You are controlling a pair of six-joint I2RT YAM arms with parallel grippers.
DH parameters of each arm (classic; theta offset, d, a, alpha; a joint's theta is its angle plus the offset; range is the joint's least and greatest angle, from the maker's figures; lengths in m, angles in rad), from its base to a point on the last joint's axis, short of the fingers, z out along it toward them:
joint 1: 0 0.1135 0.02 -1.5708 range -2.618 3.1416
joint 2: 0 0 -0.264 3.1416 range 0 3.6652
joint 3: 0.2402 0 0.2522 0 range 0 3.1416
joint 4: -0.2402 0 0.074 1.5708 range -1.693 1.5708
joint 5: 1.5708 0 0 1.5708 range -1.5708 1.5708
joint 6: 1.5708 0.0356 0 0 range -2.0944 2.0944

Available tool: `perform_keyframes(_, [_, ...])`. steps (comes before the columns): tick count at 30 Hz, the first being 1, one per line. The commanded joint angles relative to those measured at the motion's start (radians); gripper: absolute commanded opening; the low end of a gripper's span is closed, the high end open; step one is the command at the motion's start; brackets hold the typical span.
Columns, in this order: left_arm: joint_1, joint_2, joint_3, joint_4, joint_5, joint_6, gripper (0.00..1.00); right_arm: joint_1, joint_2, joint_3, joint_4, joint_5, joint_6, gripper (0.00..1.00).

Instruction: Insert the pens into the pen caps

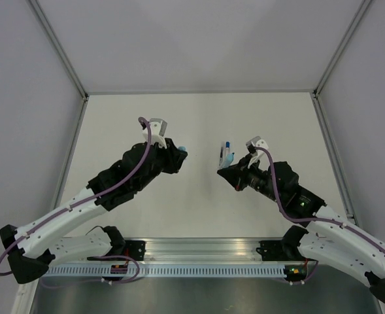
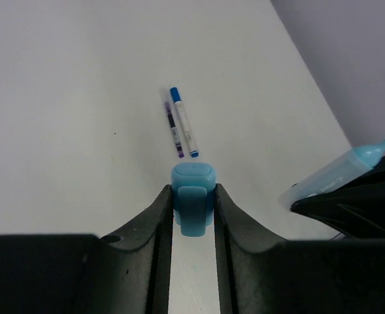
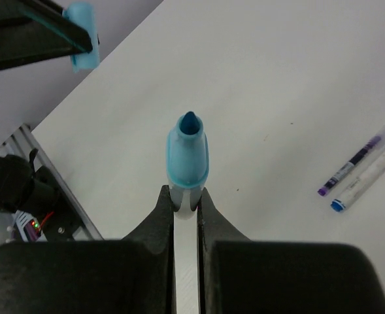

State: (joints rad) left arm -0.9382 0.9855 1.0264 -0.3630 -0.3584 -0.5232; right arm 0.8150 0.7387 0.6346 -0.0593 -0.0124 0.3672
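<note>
Closest to my left wrist camera, the left gripper (image 2: 193,204) pinches a pale blue cap (image 2: 193,180). My right gripper (image 3: 186,197) clamps a light-blue marker (image 3: 187,154), bare tip pointing outward. A dark pen (image 2: 173,129) and a blue-and-white pen (image 2: 184,123) lie side by side on the table (image 2: 61,98).

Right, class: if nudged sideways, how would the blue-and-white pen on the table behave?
The blue-and-white pen looks round and slim, so it would probably roll, perhaps into the purple pen lying alongside. Likely light and stiff: thin, straight plastic.
</note>
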Motion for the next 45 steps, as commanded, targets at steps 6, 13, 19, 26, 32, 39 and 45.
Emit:
perform_keyframes(6, [-0.002, -0.068, -0.072, 0.269, 0.255, -0.012, 0.02, 0.006, 0.149, 0.02, 0.17, -0.391, -0.007, 0.0])
perform_keyframes(13, [-0.004, -0.031, -0.08, 0.343, 0.338, -0.008, 0.02, 0.032, 0.223, 0.019, 0.219, -0.431, 0.013, 0.0])
perform_keyframes(19, [-0.004, -0.027, -0.123, 0.426, 0.426, 0.04, 0.02, 0.062, 0.291, 0.023, 0.256, -0.442, 0.032, 0.0])
perform_keyframes(26, [-0.004, -0.004, -0.132, 0.383, 0.409, 0.075, 0.02, 0.079, 0.292, 0.02, 0.263, -0.419, 0.038, 0.0])
perform_keyframes(32, [-0.005, 0.018, -0.13, 0.331, 0.395, 0.083, 0.02, 0.078, 0.3, 0.023, 0.262, -0.402, 0.038, 0.0])
perform_keyframes(39, [-0.005, 0.031, -0.124, 0.271, 0.386, 0.103, 0.02, 0.078, 0.292, 0.027, 0.231, -0.339, 0.032, 0.0])
perform_keyframes(45, [-0.005, 0.036, -0.123, 0.227, 0.372, 0.118, 0.02, 0.078, 0.294, 0.037, 0.196, -0.261, 0.022, 0.0])
